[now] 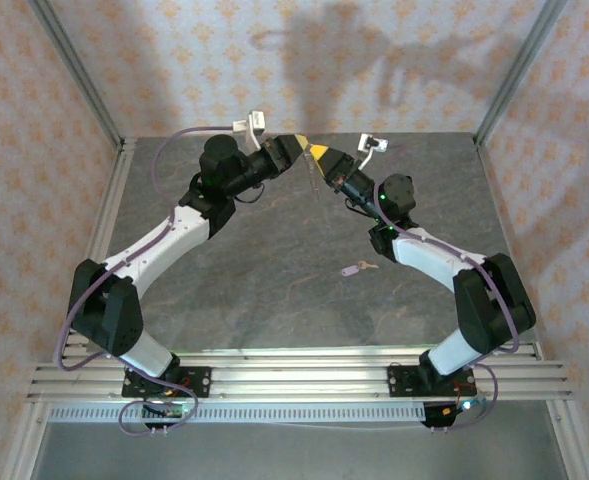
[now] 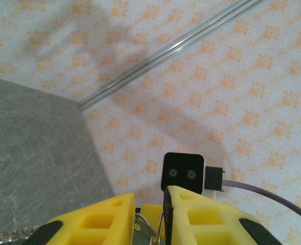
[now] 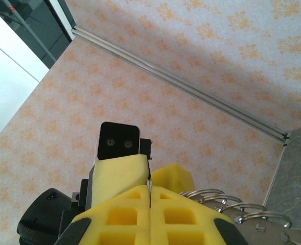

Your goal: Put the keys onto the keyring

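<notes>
A tiny key (image 1: 353, 268) with a lilac head lies flat on the grey table, just left of the right arm's forearm. Both grippers are raised nose to nose at the back centre. My right gripper (image 1: 320, 156) (image 3: 149, 187) is shut, with a thin wire of the keyring (image 3: 212, 194) pinched at its tips. The ring's silver loops and small metal tabs stick out to the right. My left gripper (image 1: 295, 150) (image 2: 149, 198) faces it, its jaws a narrow gap apart. The ring's wire (image 2: 161, 222) and a metal tab sit in that gap.
The grey table (image 1: 274, 290) is walled by patterned panels with aluminium corner posts (image 1: 79, 70). Each wrist camera sees the other arm's camera block (image 2: 182, 173) (image 3: 118, 142) close ahead. The arm bases stand on rails at the near edge.
</notes>
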Controlling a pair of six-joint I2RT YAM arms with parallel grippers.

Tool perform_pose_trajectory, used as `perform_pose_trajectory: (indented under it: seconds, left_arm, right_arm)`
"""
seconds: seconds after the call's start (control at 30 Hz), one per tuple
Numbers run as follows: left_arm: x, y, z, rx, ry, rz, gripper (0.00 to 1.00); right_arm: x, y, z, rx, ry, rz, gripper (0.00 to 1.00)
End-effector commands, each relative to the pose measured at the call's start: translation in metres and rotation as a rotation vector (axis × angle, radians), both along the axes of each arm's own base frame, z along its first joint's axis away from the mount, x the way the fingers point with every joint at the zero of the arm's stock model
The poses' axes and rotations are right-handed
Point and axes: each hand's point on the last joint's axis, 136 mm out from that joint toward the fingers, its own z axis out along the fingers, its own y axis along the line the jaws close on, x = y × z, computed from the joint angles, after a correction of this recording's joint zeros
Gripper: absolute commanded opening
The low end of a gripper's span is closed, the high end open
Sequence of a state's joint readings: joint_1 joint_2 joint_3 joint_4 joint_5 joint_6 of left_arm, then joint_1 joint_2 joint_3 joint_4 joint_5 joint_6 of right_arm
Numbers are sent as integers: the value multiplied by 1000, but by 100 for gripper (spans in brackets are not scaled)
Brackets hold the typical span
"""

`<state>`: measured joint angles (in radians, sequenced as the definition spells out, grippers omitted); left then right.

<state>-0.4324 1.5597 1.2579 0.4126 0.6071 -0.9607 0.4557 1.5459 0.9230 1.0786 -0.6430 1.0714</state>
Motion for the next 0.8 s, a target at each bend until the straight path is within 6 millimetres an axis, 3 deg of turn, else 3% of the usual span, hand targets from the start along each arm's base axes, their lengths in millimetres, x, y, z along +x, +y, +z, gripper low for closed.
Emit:
perform_pose_trajectory:
  seconds: [0.0, 0.23, 0.57, 0.67, 0.77]
  left_arm:
    - [-1, -7, 16, -13, -51, -15, 24]
    - [-2, -7, 16, -15, -56, -17, 28]
    - [-4, -4, 17, -16, -62, 1, 40]
    - [-4, -5, 17, -17, -65, -1, 40]
    - [-5, -5, 16, -16, -65, -3, 32]
  right_arm:
    - [-11, 4, 30, 41, -96, 35, 0]
    - [-8, 4, 27, 36, -88, 28, 0]
    - [-7, 5, 22, 32, -77, 25, 0]
    - [-6, 5, 20, 30, -74, 23, 0]
    - [-6, 5, 19, 30, -71, 22, 0]
